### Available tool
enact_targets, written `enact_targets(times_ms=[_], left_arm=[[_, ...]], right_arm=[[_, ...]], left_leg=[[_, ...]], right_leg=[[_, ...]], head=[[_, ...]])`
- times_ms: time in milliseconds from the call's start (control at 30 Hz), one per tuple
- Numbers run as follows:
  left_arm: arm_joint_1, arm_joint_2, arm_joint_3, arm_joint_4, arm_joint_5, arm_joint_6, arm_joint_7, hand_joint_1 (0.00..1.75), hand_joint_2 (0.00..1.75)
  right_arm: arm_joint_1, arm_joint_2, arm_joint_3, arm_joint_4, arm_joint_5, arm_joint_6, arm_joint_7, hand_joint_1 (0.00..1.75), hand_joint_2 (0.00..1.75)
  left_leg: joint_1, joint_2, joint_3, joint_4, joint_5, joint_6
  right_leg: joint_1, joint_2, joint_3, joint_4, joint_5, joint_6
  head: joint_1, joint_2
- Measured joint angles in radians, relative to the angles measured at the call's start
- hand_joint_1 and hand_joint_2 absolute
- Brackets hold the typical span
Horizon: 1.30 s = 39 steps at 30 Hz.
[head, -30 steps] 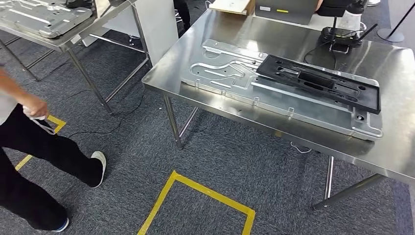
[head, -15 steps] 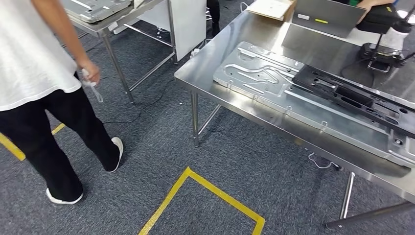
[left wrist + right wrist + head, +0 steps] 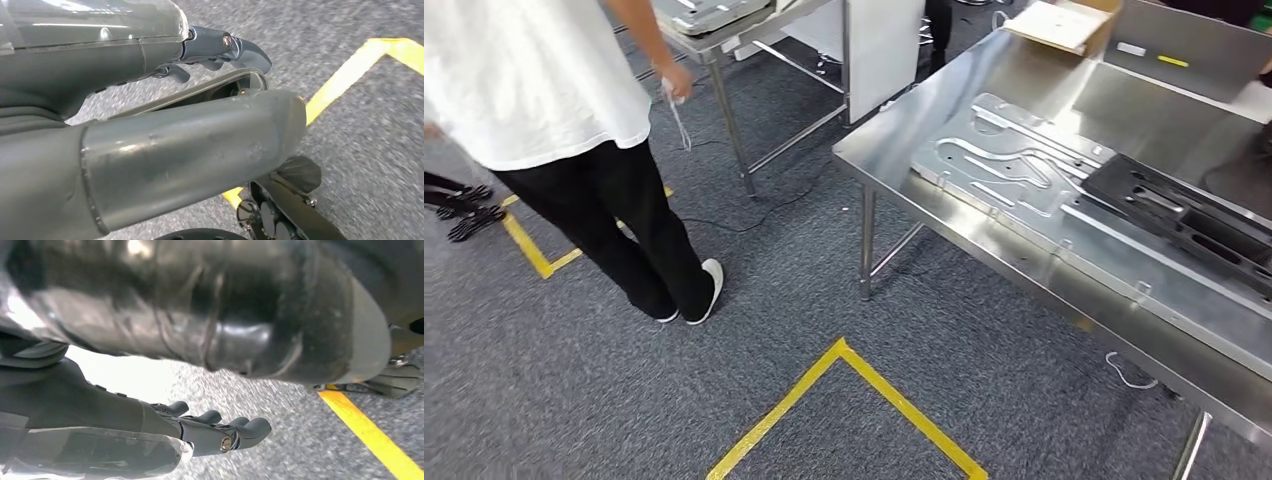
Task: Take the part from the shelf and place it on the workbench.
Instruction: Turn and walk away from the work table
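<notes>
Two hands: both hang low over the grey carpet, each seen from its own wrist camera.
Left hand (image 3: 210, 50): empty; the dark fingers (image 3: 245, 47) reach out nearly straight from the ribbed cover, loosely apart, gripping nothing, with the thick grey thumb (image 3: 200, 145) lying alongside and apart from them.
Right hand (image 3: 200, 432): also released and empty; its fingers (image 3: 250, 429) are extended side by side with slightly curled tips, and the thumb (image 3: 280, 315) lies across from them, blurred and close to the lens.
Floor under the hands: grey carpet with yellow tape lines (image 3: 370, 435) running past both hands.
Workbench (image 3: 944, 215): a steel table at the right of the head view, its near corner on a thin metal leg.
Part (image 3: 1184, 220): a long black moulded piece lying flat on the workbench, resting on top of a large pressed metal panel (image 3: 1024, 170); its far end runs out of the picture, well apart from both hands.
Panel: silver, with raised curved channels, lying flat near the table's front edge.
Back of the workbench: a cardboard box (image 3: 1064, 22) and a grey case (image 3: 1184, 45).
Second table (image 3: 724, 40): at the upper left, carrying another metal panel (image 3: 709, 12).
Person (image 3: 544, 90): white shirt, black trousers and pale shoes, standing on the carpet at the left with one hand (image 3: 676, 82) holding a thin cord-like object.
Floor marking: a yellow taped corner (image 3: 844, 350) in front of the robot.
</notes>
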Motion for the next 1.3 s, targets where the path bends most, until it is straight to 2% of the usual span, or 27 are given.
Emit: enact_targets(times_ms=[67,133,167,233,267,333,367,400,433,467,500,533,600,633,700,767,833,900,933,967,1000,1033,1067,1133,1200,1267,1300], left_arm=[[0.002,0.0,0.0,0.0,-0.003,0.0,0.001,0.0,0.0],[0.0,0.0,0.0,0.0,-0.005,0.0,0.001,0.0,0.0],[-0.001,0.0,0.0,0.0,-0.006,0.0,0.001,0.0,0.0],[0.001,0.001,0.0,0.0,-0.007,0.001,0.001,0.0,0.0],[0.003,0.0,0.0,0.0,-0.008,0.001,-0.002,0.0,0.0],[0.004,-0.001,0.0,0.0,-0.01,0.001,-0.012,0.0,0.0],[0.002,-0.001,0.0,0.0,-0.011,0.002,-0.018,0.0,0.0],[0.0,-0.002,0.0,0.0,-0.012,0.002,-0.025,0.0,0.0],[-0.003,-0.003,0.0,0.0,-0.012,0.003,-0.032,0.0,0.0],[-0.004,-0.004,0.0,0.0,-0.012,0.004,-0.038,0.0,0.0],[-0.005,-0.007,0.0,0.0,-0.012,0.005,-0.043,0.0,0.0],[-0.006,-0.009,0.0,0.0,-0.012,0.006,-0.047,0.0,0.0],[-0.009,-0.015,0.0,0.0,-0.01,0.007,-0.052,0.0,0.0],[-0.01,-0.018,0.0,0.0,-0.01,0.008,-0.053,0.0,0.0],[-0.012,-0.021,0.0,0.0,-0.009,0.008,-0.054,0.0,0.0],[-0.009,-0.022,0.0,0.0,-0.009,0.008,-0.054,0.0,0.0],[-0.009,-0.024,0.0,0.0,-0.009,0.008,-0.054,0.0,0.0],[-0.013,-0.026,0.0,0.0,-0.009,0.008,-0.054,0.0,0.0],[-0.016,-0.026,0.0,0.0,-0.009,0.008,-0.054,0.0,0.0],[-0.016,-0.026,0.0,0.0,-0.009,0.008,-0.054,0.0,0.0],[-0.015,-0.026,0.0,0.0,-0.009,0.008,-0.054,0.0,0.0],[-0.013,-0.026,0.0,0.0,-0.009,0.008,-0.054,0.0,0.0],[-0.011,-0.026,0.0,0.0,-0.009,0.008,-0.053,0.0,0.0],[-0.012,-0.026,0.0,0.0,-0.009,0.008,-0.053,0.0,0.0],[-0.013,-0.026,0.0,0.0,-0.009,0.008,-0.053,0.0,0.0],[-0.011,-0.026,0.0,0.0,-0.01,0.008,-0.052,0.0,0.0],[-0.01,-0.027,0.0,0.0,-0.01,0.008,-0.052,0.0,0.0]], right_arm=[[-0.002,0.0,-0.002,0.0,0.006,0.005,-0.004,0.0,0.0],[-0.003,0.0,-0.004,0.0,0.012,0.01,-0.007,0.0,0.0],[-0.004,0.0,-0.004,0.0,0.014,0.011,-0.008,0.0,0.0],[-0.007,0.0,-0.005,0.0,0.016,0.011,-0.01,0.0,0.0],[-0.009,0.0,-0.005,0.0,0.017,0.011,-0.011,0.0,0.0],[-0.01,-0.001,-0.006,0.0,0.019,0.013,-0.012,0.0,0.0],[-0.009,-0.001,-0.007,0.0,0.021,0.014,-0.012,0.0,0.0],[-0.008,-0.001,-0.008,0.0,0.024,0.015,-0.012,0.0,0.0],[-0.007,-0.002,-0.008,0.0,0.027,0.016,-0.012,0.0,0.0],[-0.007,-0.003,-0.008,0.0,0.03,0.016,-0.012,0.0,0.0],[-0.006,-0.004,-0.009,0.0,0.033,0.017,-0.012,0.0,0.0],[-0.006,-0.005,-0.009,0.0,0.035,0.017,-0.012,0.0,0.0],[-0.004,-0.006,-0.009,0.001,0.038,0.017,-0.011,0.0,0.0],[-0.004,-0.007,-0.009,0.001,0.039,0.017,-0.011,0.0,0.0],[-0.005,-0.008,-0.008,0.002,0.04,0.017,-0.011,0.0,0.0],[-0.01,-0.008,-0.008,0.002,0.042,0.018,-0.011,0.0,0.0],[-0.009,-0.008,-0.008,0.002,0.043,0.022,-0.011,0.0,0.0],[-0.005,-0.008,-0.008,0.002,0.045,0.026,-0.011,0.0,0.0],[-0.004,-0.008,-0.008,0.002,0.046,0.028,-0.011,0.0,0.0],[-0.004,-0.008,-0.008,0.002,0.047,0.029,-0.011,0.0,0.0],[-0.004,-0.009,-0.008,0.002,0.048,0.029,-0.011,0.0,0.0],[-0.005,-0.009,-0.008,0.002,0.048,0.029,-0.011,0.0,0.0],[-0.005,-0.009,-0.008,0.002,0.048,0.029,-0.011,0.0,0.0],[-0.006,-0.009,-0.008,0.002,0.049,0.029,-0.011,0.0,0.0],[-0.007,-0.009,-0.008,0.003,0.05,0.029,-0.011,0.0,0.0],[-0.012,-0.008,-0.008,0.003,0.05,0.03,-0.011,0.0,0.0],[-0.014,-0.008,-0.008,0.003,0.05,0.03,-0.011,0.0,0.0]], left_leg=[[-0.001,0.026,0.074,-0.134,0.062,0.004],[-0.008,0.058,0.136,-0.251,0.097,0.015],[-0.012,0.064,0.144,-0.272,0.099,0.02],[-0.014,0.045,0.142,-0.276,0.101,0.032],[-0.012,0.036,0.144,-0.28,0.104,0.038],[-0.007,0.02,0.147,-0.289,0.113,0.051],[-0.006,0.012,0.147,-0.29,0.116,0.056],[-0.007,0.003,0.144,-0.29,0.117,0.058],[-0.008,-0.008,0.142,-0.29,0.118,0.059],[-0.008,-0.021,0.141,-0.289,0.118,0.06],[-0.008,-0.035,0.142,-0.288,0.118,0.06],[-0.008,-0.05,0.143,-0.286,0.117,0.059],[-0.009,-0.077,0.142,-0.279,0.114,0.054],[-0.01,-0.088,0.139,-0.274,0.112,0.05],[-0.011,-0.106,0.131,-0.269,0.112,0.039],[-0.008,-0.114,0.125,-0.268,0.112,0.026],[-0.006,-0.075,0.108,-0.231,0.086,0.017],[-0.005,-0.023,0.054,-0.117,0.023,0.01],[-0.003,-0.01,0.019,-0.047,-0.008,0.006],[-0.003,-0.005,-0.005,0.002,-0.023,0.003],[-0.002,-0.003,-0.013,0.017,-0.02,0.003],[-0.003,0.001,0.002,-0.01,0.004,0.004],[-0.003,0.009,0.037,-0.073,0.039,0.008],[-0.011,0.051,0.111,-0.214,0.091,0.02],[-0.02,0.073,0.137,-0.268,0.101,0.031],[-0.02,0.052,0.137,-0.273,0.105,0.038],[-0.018,0.042,0.14,-0.279,0.109,0.043]], right_leg=[[0.001,-0.023,0.006,0.0,-0.004,0.006],[0.005,-0.044,0.013,0.0,-0.009,0.016],[0.007,-0.052,0.015,0.0,-0.011,0.021],[0.008,-0.066,0.021,-0.002,-0.013,0.032],[0.006,-0.054,0.022,0.002,-0.019,0.038],[0.003,-0.003,0.001,0.055,-0.059,0.046],[0.002,0.027,-0.027,0.113,-0.093,0.047],[0.002,0.043,-0.062,0.183,-0.127,0.047],[0.001,0.049,-0.095,0.246,-0.149,0.047],[0.001,0.051,-0.116,0.283,-0.154,0.047],[0.0,0.053,-0.118,0.281,-0.136,0.047],[-0.001,0.057,-0.101,0.239,-0.1,0.045],[-0.004,0.093,-0.046,0.104,-0.025,0.042],[-0.005,0.11,-0.026,0.054,-0.005,0.04],[-0.004,0.123,-0.016,0.021,-0.001,0.036],[-0.003,0.101,-0.013,0.016,0.003,0.024],[-0.005,0.076,-0.008,0.008,0.007,0.009],[-0.002,0.049,-0.006,0.005,0.006,0.0],[0.0,0.034,-0.006,0.006,0.004,-0.003],[0.002,0.019,-0.005,0.006,0.002,-0.003],[0.003,0.005,-0.004,0.006,0.0,-0.003],[0.004,-0.008,-0.002,0.006,-0.002,-0.002],[0.005,-0.019,0.002,0.006,-0.005,0.0],[0.008,-0.041,0.011,0.006,-0.012,0.007],[0.01,-0.058,0.018,0.006,-0.017,0.017],[0.01,-0.072,0.024,0.003,-0.019,0.028],[0.009,-0.062,0.026,0.007,-0.026,0.034]], head=[[0.0,0.0],[0.0,0.0],[0.0,0.0],[0.0,0.0],[0.001,0.0],[0.001,0.0],[0.001,0.0],[0.001,0.0],[0.001,0.0],[0.001,0.0],[0.001,0.0],[0.001,0.0],[0.001,0.0],[0.001,0.0],[0.0,0.0],[0.0,0.0],[0.0,0.0],[0.0,0.0],[0.0,0.0],[0.0,0.0],[0.0,0.0],[0.0,0.0],[0.0,0.0],[0.0,0.0],[0.001,0.0],[0.0,0.0],[0.001,0.0]])
